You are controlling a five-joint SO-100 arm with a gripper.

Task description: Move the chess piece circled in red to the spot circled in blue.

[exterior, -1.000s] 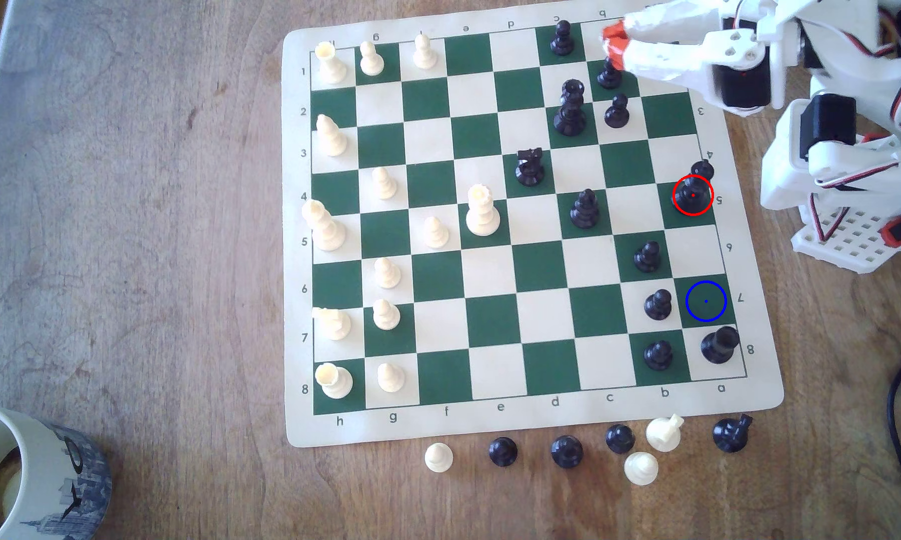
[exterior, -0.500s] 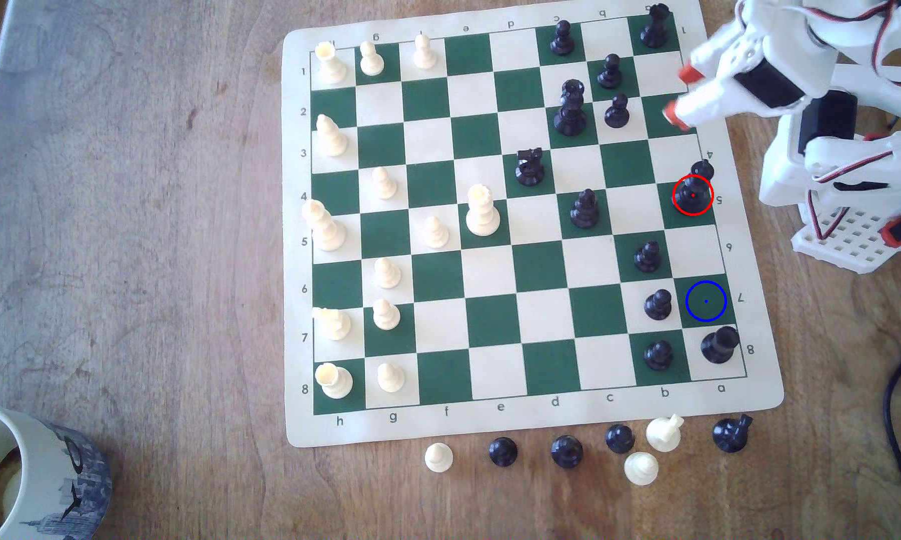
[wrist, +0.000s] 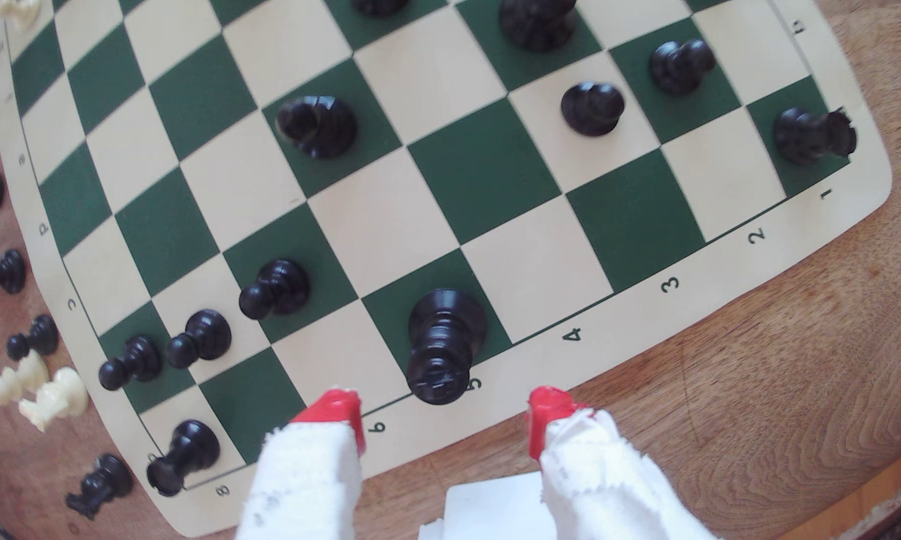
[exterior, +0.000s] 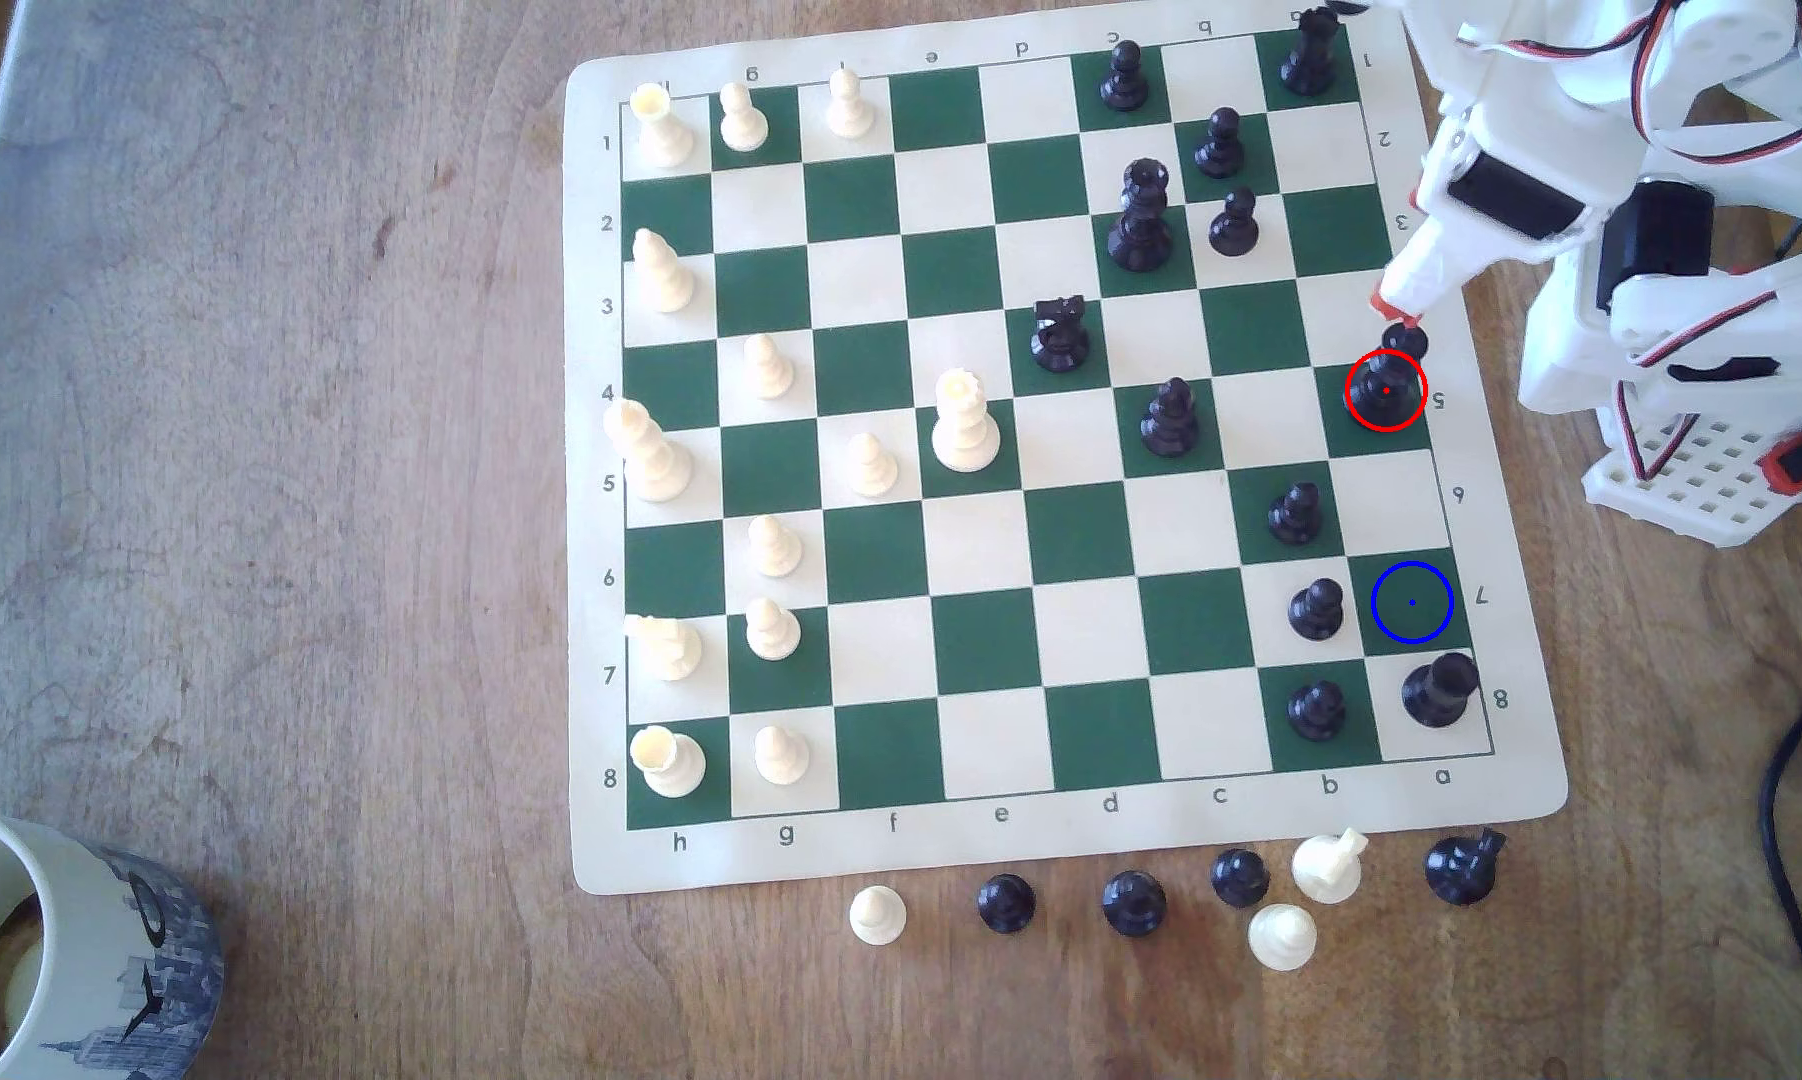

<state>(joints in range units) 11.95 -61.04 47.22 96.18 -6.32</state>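
The chess piece (exterior: 1387, 382), glossy black with a ball-like head, stands inside the red ring on a green square at the board's edge on the exterior view's right. In the wrist view the chess piece (wrist: 443, 348) rises just ahead of my gripper (wrist: 443, 415), which is open, its red fingertips (wrist: 336, 413) apart on either side of the piece's head and not touching it. Seen from outside, my gripper (exterior: 1398, 308) hovers just above the head. The spot (exterior: 1412, 602), a green square under a blue ring, lies two squares below the piece; in the wrist view the spot (wrist: 246, 400) is partly behind one finger.
A flat-topped black rook (exterior: 1439, 691) stands just below the spot and a black pawn (exterior: 1315, 610) beside it. Another black pawn (exterior: 1295, 514) is nearby. Captured pieces (exterior: 1281, 935) lie below the mat (exterior: 1520, 789). The arm's base (exterior: 1707, 467) sits close to the board's edge. A mug (exterior: 66, 955) is at lower left.
My gripper has swung from the board's top corner down along the exterior view's right edge to just above the ringed piece, its fingers spreading apart. No piece has moved.
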